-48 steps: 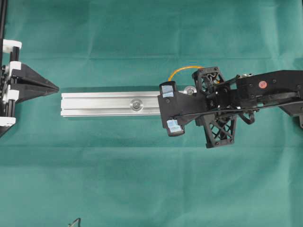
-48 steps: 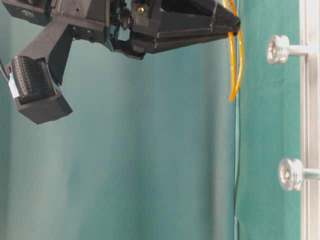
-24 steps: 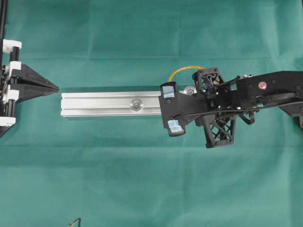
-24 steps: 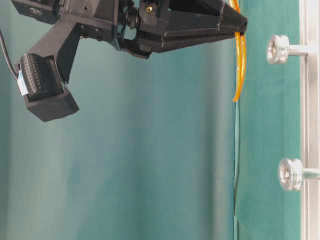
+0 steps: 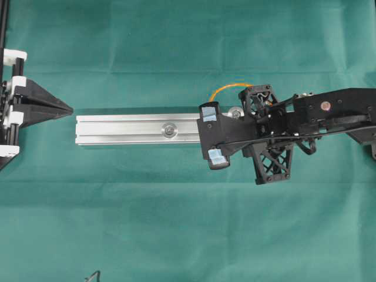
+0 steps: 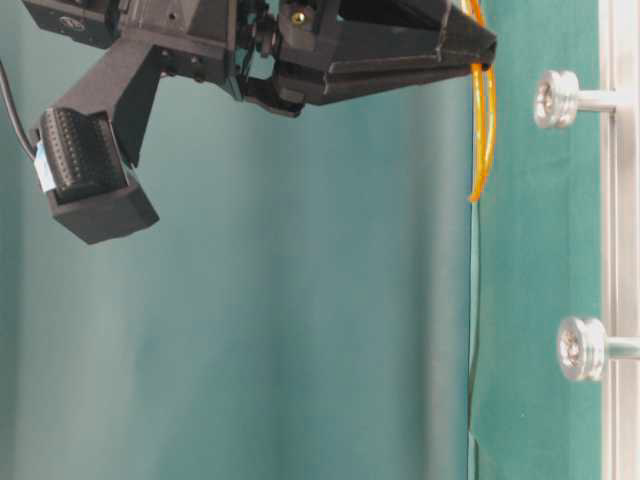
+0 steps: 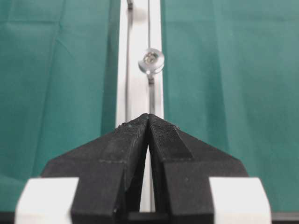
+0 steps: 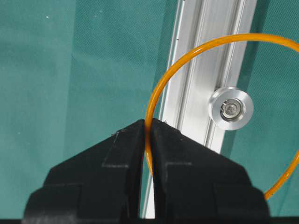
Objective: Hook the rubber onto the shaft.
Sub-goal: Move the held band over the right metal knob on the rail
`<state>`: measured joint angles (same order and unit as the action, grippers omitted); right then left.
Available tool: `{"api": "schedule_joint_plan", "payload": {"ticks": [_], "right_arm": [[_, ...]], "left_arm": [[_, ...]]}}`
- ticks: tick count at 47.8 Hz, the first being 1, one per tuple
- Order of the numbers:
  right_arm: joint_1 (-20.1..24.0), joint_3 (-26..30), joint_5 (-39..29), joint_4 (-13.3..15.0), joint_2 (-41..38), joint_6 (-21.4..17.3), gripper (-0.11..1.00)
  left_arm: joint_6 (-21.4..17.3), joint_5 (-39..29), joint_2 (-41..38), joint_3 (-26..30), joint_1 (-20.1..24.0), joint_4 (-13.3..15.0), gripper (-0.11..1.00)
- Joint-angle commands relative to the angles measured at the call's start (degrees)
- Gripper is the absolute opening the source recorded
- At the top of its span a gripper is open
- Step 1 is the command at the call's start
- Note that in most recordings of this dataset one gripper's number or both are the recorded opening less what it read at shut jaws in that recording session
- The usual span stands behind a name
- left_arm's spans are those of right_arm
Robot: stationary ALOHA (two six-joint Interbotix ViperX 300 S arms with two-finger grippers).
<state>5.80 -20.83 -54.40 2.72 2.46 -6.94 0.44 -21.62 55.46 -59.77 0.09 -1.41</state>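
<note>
The thin orange rubber band (image 8: 156,100) hangs pinched in the right gripper (image 8: 148,127), whose jaws press together on its edge — the loop opens ahead of the tips, ringing the round silver shaft head (image 8: 231,108) on the grooved aluminium rail (image 5: 135,129) but, from table level, short of it. The left gripper (image 7: 148,122), jaws pressed together and empty, rests at the rail's far end — the right arm is nearer, reaching low over the rail.

Right hand (image 6: 485,50) and rubber (image 6: 484,130) now nearer the rail (image 6: 620,250).
</note>
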Motion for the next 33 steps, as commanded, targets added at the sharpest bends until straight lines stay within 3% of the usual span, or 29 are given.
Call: {"api": "schedule_joint_plan", "payload": {"ticks": [1,33], "right_arm": [[0.18,0.53,0.35,-0.62,0.53,-0.09,0.07],[0.26,0.53,0.70,-2.46,-0.18,-0.09,0.07]], "left_arm": [[0.00,0.18,-0.35,1.41,0.09,-0.18,0.00],[0.00,0.18,-0.35,1.41,0.18,-0.18,0.00]]}}
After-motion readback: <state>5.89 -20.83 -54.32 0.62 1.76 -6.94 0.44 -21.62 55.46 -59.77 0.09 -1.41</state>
